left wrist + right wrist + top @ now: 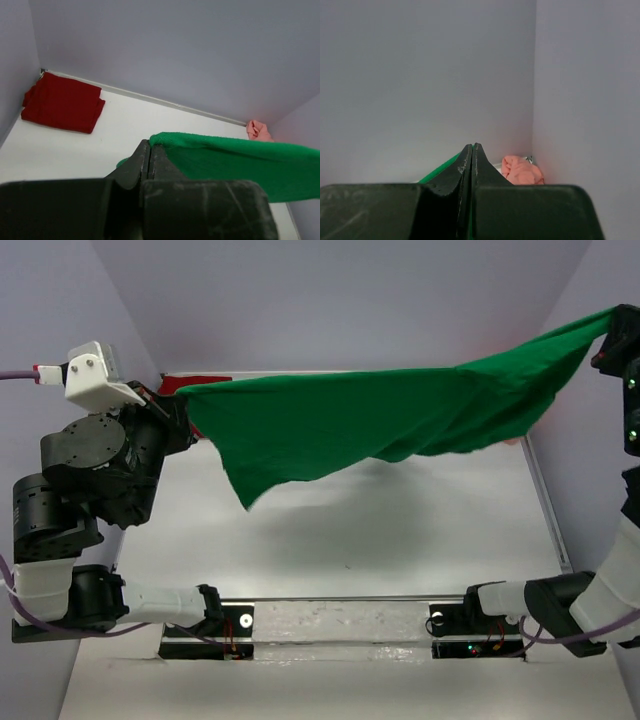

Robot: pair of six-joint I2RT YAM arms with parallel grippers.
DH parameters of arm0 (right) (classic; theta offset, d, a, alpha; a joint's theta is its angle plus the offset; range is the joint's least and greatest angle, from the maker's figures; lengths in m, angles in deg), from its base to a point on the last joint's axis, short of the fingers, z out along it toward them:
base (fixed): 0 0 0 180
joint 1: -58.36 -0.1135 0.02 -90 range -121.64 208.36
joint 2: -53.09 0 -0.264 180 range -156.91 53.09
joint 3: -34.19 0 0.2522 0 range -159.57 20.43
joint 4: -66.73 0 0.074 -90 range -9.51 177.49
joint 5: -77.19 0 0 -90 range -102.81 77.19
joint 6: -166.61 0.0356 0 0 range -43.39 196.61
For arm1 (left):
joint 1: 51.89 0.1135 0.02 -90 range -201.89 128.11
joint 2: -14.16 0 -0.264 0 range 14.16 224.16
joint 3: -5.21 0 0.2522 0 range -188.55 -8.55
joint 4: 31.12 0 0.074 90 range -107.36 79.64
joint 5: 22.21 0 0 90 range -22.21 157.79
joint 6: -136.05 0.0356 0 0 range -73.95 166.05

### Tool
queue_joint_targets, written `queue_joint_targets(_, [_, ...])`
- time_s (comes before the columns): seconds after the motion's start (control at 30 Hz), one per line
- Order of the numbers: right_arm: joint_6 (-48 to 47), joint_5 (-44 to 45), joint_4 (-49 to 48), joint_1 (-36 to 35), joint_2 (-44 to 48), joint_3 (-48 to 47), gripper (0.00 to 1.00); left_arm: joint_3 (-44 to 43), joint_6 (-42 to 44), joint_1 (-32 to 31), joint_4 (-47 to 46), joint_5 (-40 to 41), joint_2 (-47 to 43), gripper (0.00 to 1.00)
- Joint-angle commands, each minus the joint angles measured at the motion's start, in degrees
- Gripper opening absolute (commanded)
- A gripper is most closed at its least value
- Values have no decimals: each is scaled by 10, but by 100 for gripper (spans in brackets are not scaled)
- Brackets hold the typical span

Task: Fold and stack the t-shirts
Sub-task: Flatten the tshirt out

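The bright green t-shirt (380,420) hangs stretched in the air between my two grippers, its lower edge sagging at the left. My left gripper (178,398) is shut on its left corner; in the left wrist view the green cloth (240,165) runs right from the gripper (149,145). My right gripper (607,335) is shut on its right corner, high at the far right; a strip of green (440,170) shows beside the gripper (471,146). The dark red t-shirt (62,102) lies folded in the far left corner. The salmon pink t-shirt (521,171) lies crumpled in the far right corner.
Grey walls enclose the white table (400,530) on the left, back and right. A metal rail (340,620) with both arm bases runs along the near edge.
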Motion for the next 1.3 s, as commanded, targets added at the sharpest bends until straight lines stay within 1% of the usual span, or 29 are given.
queue_joint_targets(0.0, [-17, -29, -34, 3, 26, -10, 0, 12, 69, 0, -31, 1, 8, 0])
queue_joint_targets(0.1, [-5, -59, -31, 3, 48, -21, 0, 18, 77, 0, -36, -38, -7, 0])
queue_joint_targets(0.23, [1, -92, -25, 3, 69, -25, 0, 16, 70, 0, -37, -59, -24, 0])
queue_joint_targets(0.3, [1, -90, -32, 3, 71, -11, 0, 18, 74, 0, -40, -44, -25, 0])
queue_joint_targets(0.33, [1, -88, -32, 3, 68, 0, 0, 17, 86, 0, -43, -20, -23, 0])
queue_joint_targets(0.4, [-1, -80, -31, 3, 44, 4, 0, 10, 99, 0, -48, 1, -11, 0])
queue_joint_targets(0.47, [-6, -73, -32, 3, 21, -4, 0, 1, 132, 0, -72, 27, -2, 0])
queue_joint_targets(0.5, [-8, -69, -33, 3, -7, -12, 0, -7, 143, 1, -79, 35, 10, 0])
queue_joint_targets(0.53, [-12, -68, -31, 3, -22, -46, 0, -19, 171, 0, -100, 40, 14, 0])
queue_joint_targets(0.6, [-13, -69, -28, 3, -44, -72, 0, -38, 193, 1, -115, 41, 30, 0])
queue_joint_targets(0.67, [-13, -79, -39, 3, -41, -78, 0, -55, 212, 0, -128, 36, 32, 0])
queue_joint_targets(0.7, [-14, -80, -43, 3, -22, -71, 0, -52, 214, 0, -131, 38, 30, 0])
queue_joint_targets(0.77, [-17, -80, -49, 3, 2, -56, 0, -45, 204, 0, -124, 39, 17, 0])
queue_joint_targets(0.8, [-18, -76, -53, 3, 17, -32, 0, -41, 195, 0, -117, 40, 14, 0])
queue_joint_targets(0.87, [-19, -76, -63, 3, 61, -5, 0, -31, 171, 0, -85, 38, 2, 0])
queue_joint_targets(0.93, [-12, -80, -65, 3, 84, 18, 0, -21, 140, 1, -56, 37, -4, 0])
queue_joint_targets(1.07, [-2, -99, -55, 3, 111, 24, 0, -8, 95, 1, -21, 22, -16, 0])
queue_joint_targets(1.2, [1, -112, -45, 3, 114, 10, 0, -5, 82, 1, -13, 2, -24, 0])
queue_joint_targets(1.27, [22, -123, -38, 3, 115, 1, 0, -14, 75, 1, -8, -6, -25, 0])
